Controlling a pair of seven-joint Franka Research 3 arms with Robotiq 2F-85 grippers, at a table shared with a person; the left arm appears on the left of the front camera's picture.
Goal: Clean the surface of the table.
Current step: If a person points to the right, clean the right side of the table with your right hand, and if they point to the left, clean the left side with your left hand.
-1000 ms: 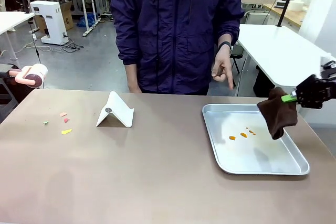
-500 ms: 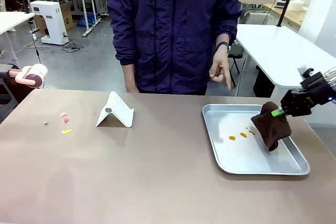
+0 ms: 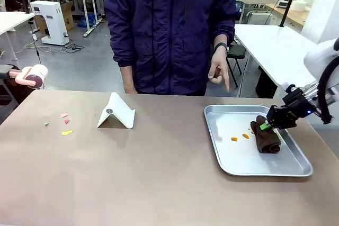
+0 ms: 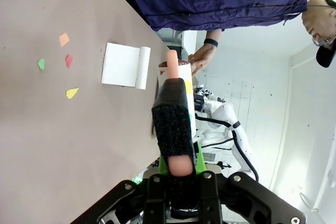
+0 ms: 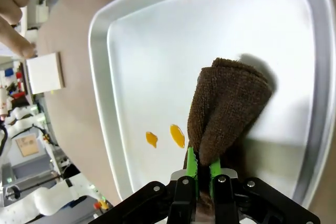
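The brownish-taupe table (image 3: pixel 159 178) carries several small coloured paper scraps (image 3: pixel 65 124) near its left end, also visible in the left wrist view as scraps (image 4: pixel 65 61). My right gripper (image 3: pixel 266 125) is shut on a dark brown cloth (image 3: pixel 267 140), which lies folded on the floor of the metal tray (image 3: pixel 214 146). The right wrist view has the cloth (image 5: pixel 226 108) pinched between the green pads of that gripper (image 5: pixel 202 169), beside two orange bits (image 5: pixel 177 136). My left gripper (image 4: pixel 178 169) is shut on the foam-wrapped pink handle of a lint roller (image 4: pixel 170 129), held above the table's far left as the roller (image 3: pixel 33 75).
A white folded stand (image 3: pixel 116 112) sits left of centre on the table. A person in a dark blue jacket stands at the far edge, one hand (image 3: pixel 218 70) pointing downward above the tray's back rim. White tables stand behind on the right.
My right gripper came down and leftward, laying the hanging cloth onto the tray floor beside the orange bits. The left arm and roller stayed put.
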